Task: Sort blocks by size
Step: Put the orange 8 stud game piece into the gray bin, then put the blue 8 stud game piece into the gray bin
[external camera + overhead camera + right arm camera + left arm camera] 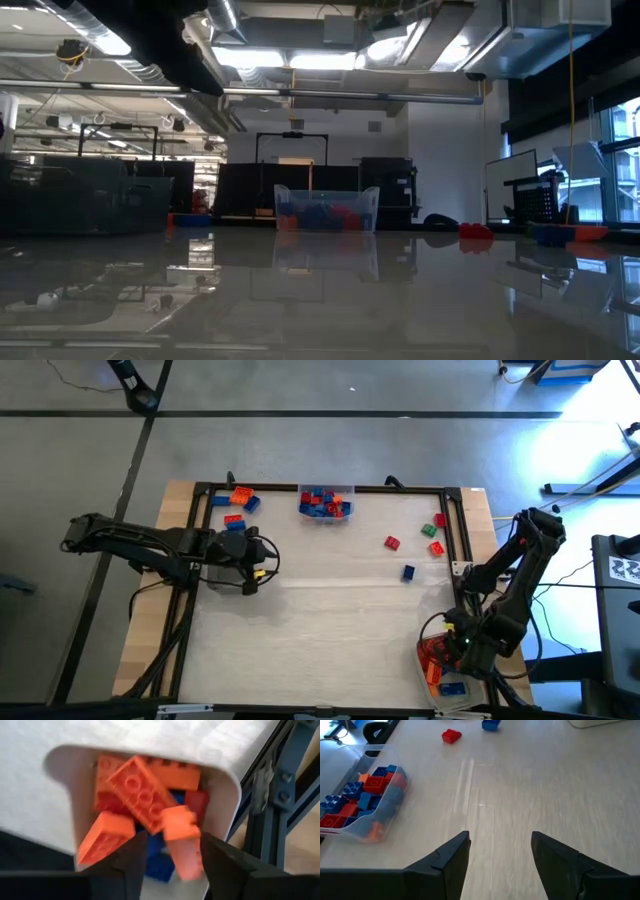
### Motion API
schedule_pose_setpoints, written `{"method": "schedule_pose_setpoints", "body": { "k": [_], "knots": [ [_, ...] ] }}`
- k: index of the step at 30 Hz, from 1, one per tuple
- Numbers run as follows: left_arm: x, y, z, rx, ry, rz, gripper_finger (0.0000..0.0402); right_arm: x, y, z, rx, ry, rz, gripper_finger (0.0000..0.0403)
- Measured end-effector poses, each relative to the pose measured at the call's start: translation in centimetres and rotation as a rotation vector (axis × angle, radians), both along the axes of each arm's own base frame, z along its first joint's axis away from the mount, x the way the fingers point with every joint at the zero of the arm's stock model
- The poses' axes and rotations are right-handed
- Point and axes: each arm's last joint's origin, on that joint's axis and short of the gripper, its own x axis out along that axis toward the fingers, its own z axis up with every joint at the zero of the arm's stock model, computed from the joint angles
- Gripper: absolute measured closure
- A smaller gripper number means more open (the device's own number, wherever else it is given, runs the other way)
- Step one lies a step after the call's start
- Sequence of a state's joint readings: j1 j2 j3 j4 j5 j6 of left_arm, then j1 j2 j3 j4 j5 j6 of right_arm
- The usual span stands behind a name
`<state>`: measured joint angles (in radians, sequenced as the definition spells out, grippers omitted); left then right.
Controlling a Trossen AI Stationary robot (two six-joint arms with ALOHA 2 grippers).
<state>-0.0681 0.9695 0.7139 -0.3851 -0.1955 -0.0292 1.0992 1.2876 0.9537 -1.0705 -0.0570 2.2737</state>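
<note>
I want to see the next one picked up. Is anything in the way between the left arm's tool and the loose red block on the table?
Nothing visible. The left tool stands open over bare table, and the red block lies ahead in the open. A tray of blocks sits off to one side, not in the path.

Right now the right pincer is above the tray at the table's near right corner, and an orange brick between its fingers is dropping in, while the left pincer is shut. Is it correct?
Not quite: the left pincer is open and empty, as the left wrist view shows. The rest holds: the right pincer is above the tray, with the orange brick between its fingers.
</note>
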Motion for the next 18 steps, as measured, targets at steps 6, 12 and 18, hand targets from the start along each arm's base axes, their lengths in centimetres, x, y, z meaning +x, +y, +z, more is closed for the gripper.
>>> {"method": "schedule_pose_setpoints", "body": {
  "k": [6,12,18],
  "knots": [
    [-0.1,0.8,-0.1,0.022,0.007,0.084,0.0202,0.2,-0.2,2.8,0.039,-0.122,-0.006,0.0179],
    [-0.9,4.0,-0.6,0.045,0.073,0.379,0.0202,2.0,-2.7,5.7,-0.274,-0.56,0.083,0.0169],
    [-1.9,8.1,-1.2,0.017,0.117,0.615,0.0202,5.3,-5.3,6.3,-0.701,-0.71,0.281,0.017]
  ]
}}
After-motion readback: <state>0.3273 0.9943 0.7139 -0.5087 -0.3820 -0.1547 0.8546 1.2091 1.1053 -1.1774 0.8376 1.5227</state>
